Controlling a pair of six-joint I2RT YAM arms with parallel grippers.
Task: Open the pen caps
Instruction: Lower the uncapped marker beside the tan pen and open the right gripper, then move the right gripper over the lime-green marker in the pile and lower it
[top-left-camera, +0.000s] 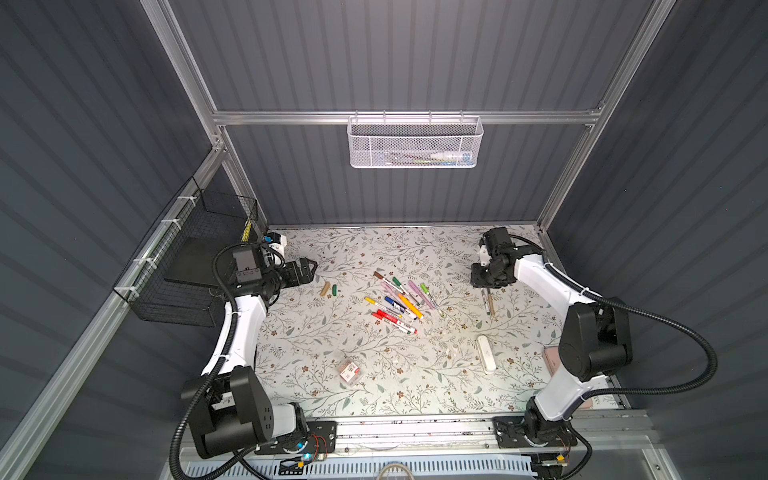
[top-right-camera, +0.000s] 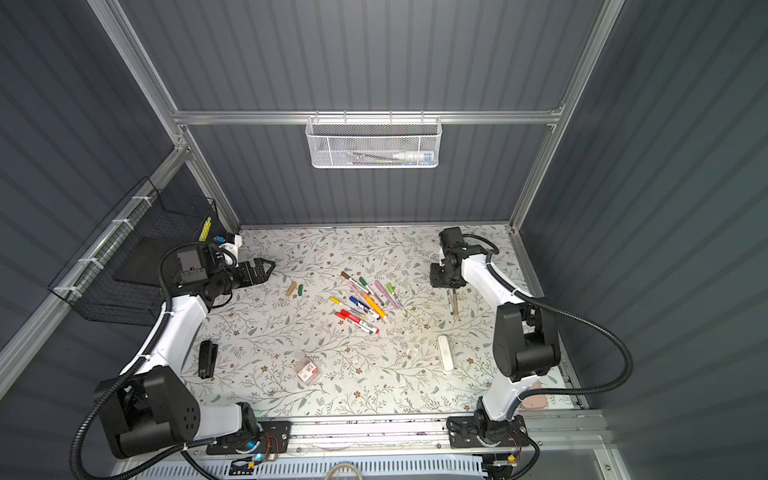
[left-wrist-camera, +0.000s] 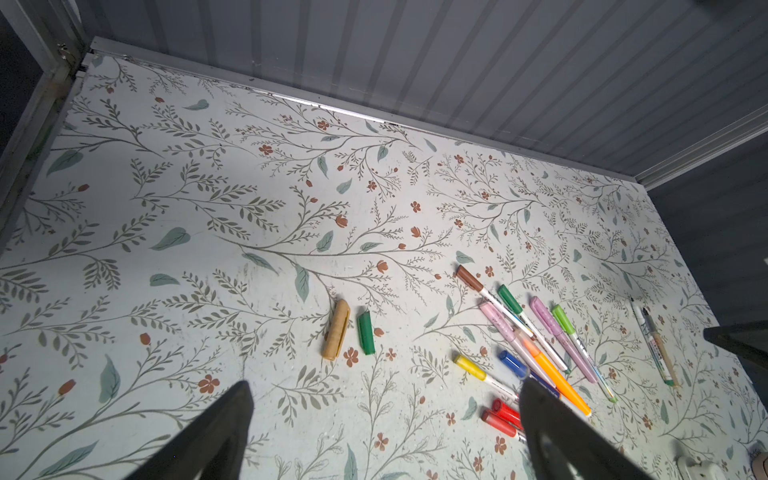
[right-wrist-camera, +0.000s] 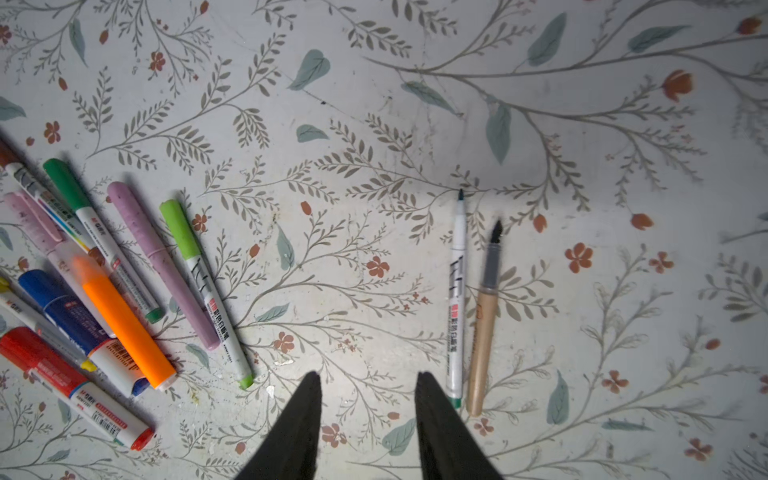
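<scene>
Left wrist view is showing us the left claw (left-wrist-camera: 385, 383) spreading wide and gripping nothing, hovering over the floral bench (left-wrist-camera: 208, 187). We are seeing two loose pen caps, the tan cap (left-wrist-camera: 336, 330) and the green cap (left-wrist-camera: 365, 332), lying side by side at about 10 o'clock from the bench's centre in both top views. The pile of capped pens (top-left-camera: 409, 306) is lying near the centre, toward 12 o'clock, with brown, green, pink, lime, yellow, blue and red caps sitting on their bodies. At 2 o'clock the right claw (right-wrist-camera: 369, 374) is standing partly spread and empty, just beside two uncapped pens lying parallel, a white pen (right-wrist-camera: 456, 291) and a tan pen (right-wrist-camera: 484, 332). A white case (top-left-camera: 486, 354) is resting at 4 o'clock.
</scene>
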